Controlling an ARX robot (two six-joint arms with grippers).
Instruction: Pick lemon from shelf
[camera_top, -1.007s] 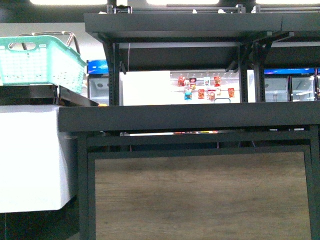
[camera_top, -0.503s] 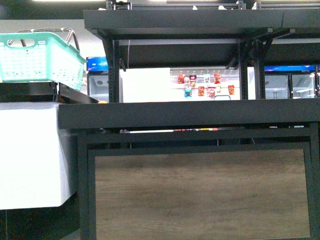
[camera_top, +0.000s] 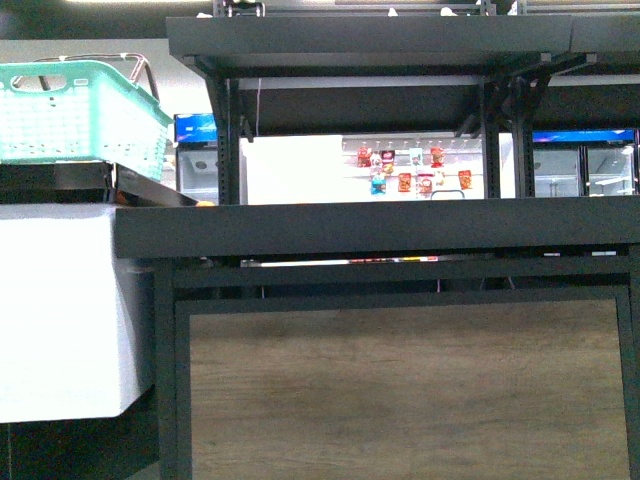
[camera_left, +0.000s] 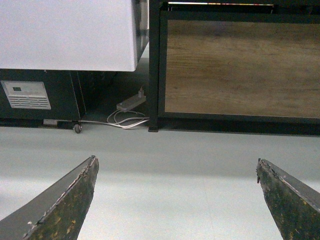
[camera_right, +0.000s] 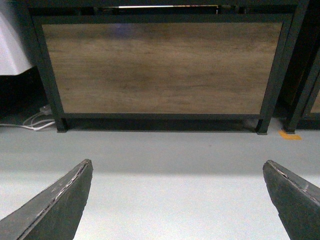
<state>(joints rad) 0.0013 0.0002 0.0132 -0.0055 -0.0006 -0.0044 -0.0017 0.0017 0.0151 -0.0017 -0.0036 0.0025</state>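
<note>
1. Left gripper (camera_left: 175, 159): jaws spread wide, nothing between them.
2. Right gripper (camera_right: 177, 162): wide apart too, and empty.
3. The shelf (camera_top: 380, 228) stands ahead of both pairs of jaws, its wood panel (camera_right: 160, 67) straight beyond the right pair.
4. The lemon can't be made out in any view.

Shelf (camera_top: 380, 228) in dark silhouette against bright background, white cabinet (camera_top: 60, 310) overexposed, soft sheen on floor (camera_left: 175, 165)

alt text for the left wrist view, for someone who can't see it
The left gripper hangs wide open over a pale floor, holding nothing. Ahead stands the base of the black shelf with its wood panel, beside a white cabinet; a power strip lies by the shelf's leg. No lemon shows.
</note>
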